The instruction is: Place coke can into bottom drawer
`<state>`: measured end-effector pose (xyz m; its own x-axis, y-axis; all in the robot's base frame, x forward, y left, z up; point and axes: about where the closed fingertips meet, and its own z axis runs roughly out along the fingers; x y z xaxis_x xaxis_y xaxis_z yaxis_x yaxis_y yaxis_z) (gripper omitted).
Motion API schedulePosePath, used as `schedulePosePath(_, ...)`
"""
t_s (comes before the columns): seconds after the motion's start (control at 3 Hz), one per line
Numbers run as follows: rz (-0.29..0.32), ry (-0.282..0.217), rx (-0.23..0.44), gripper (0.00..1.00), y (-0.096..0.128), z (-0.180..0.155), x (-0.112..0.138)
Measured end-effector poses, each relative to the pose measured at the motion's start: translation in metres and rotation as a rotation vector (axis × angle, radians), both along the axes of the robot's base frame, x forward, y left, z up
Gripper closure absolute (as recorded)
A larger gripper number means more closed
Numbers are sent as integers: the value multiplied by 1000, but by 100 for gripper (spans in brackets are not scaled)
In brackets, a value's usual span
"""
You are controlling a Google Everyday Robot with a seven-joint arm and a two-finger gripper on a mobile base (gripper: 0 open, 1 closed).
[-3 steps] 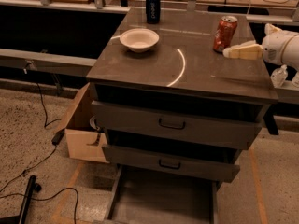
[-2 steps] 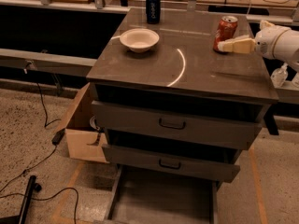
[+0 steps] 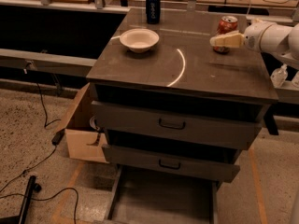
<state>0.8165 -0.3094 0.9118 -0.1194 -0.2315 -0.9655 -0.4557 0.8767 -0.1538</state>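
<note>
We see the dented red can (image 3: 227, 25) at 2 o'clock on a smooth dark top (image 3: 187, 73), speckled floor (image 3: 28, 125) below. The pale gripper (image 3: 219, 41) overlaps the can, and we cannot tell its grip. The flat grey drawer (image 3: 163, 204) lies open at 6 o'clock.

1. Can (image 3: 228, 26): red-orange with a silver top, standing upright at the back right of the cabinet top (image 3: 187, 73).
2. Drawer (image 3: 163, 202): lowest one, grey and shallow, pulled open near the floor.
3. Gripper (image 3: 225, 41): cream, reaching in from the right, level with the can's middle.
</note>
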Motion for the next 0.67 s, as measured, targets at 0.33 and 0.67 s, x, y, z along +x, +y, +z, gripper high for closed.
schedulePosePath(0.33,0,2,-8,18,2,-3,16)
schedulePosePath(0.67,17,-2,-11,41,7,-3,23)
